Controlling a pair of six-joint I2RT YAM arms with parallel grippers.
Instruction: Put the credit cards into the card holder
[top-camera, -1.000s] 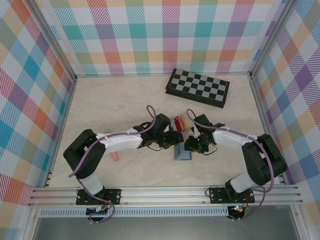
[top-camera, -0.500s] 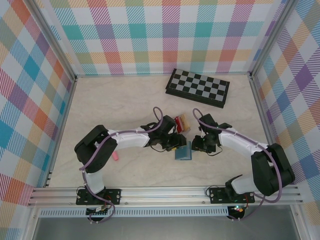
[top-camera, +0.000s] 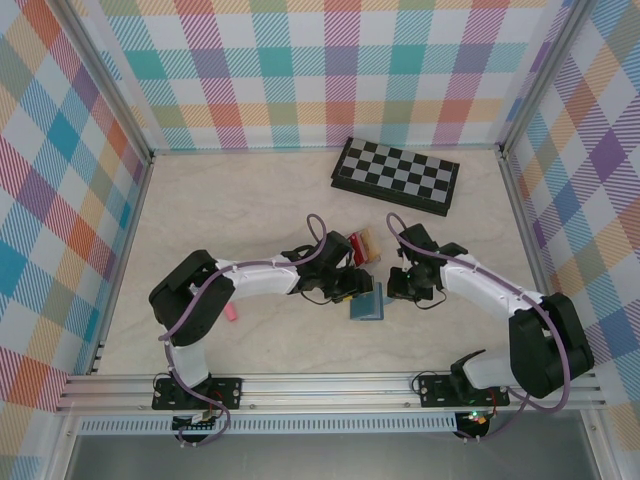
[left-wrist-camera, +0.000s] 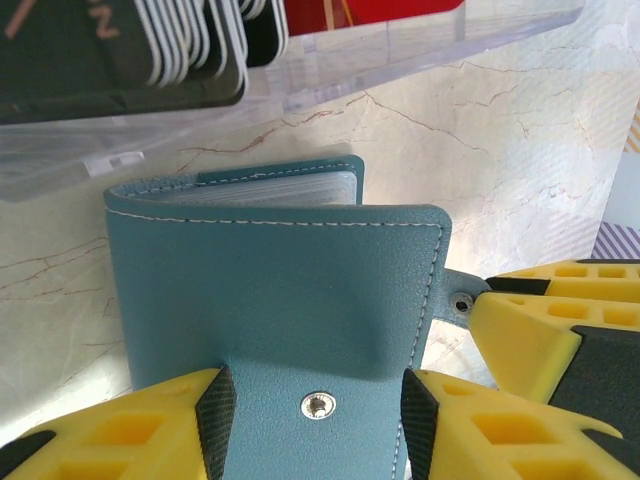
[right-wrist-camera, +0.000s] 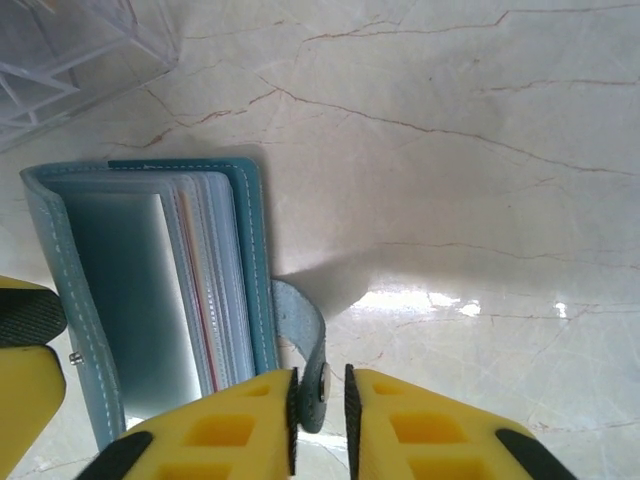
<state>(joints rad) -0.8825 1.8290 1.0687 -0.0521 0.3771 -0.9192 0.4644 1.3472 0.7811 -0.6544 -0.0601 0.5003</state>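
While the left gripper (left-wrist-camera: 315, 425) is straddling the outer cover of the card holder (left-wrist-camera: 270, 290) with its two pads, with the snap stud lying just between the fingertips, the holder is sitting on the table (left-wrist-camera: 520, 130) straight ahead of it, its clear pockets turned to the far side. The credit cards (left-wrist-camera: 150, 45) are waiting a little beyond the holder, upright in a clear tray (left-wrist-camera: 400, 55). To the right, the right gripper (right-wrist-camera: 320, 400) is closing around the closing strap (right-wrist-camera: 305, 340) with its jaws almost pressed together, and the opened pockets are lying just left of its fingertips. I judge that the holder is standing open by itself between the two arms. To open it wider, the left side should be holding the cover firm and low, while the right side is drawing the strap gently outward, not upward, so that the stitching is not straining and one pocket mouth is opening wide enough for a card.
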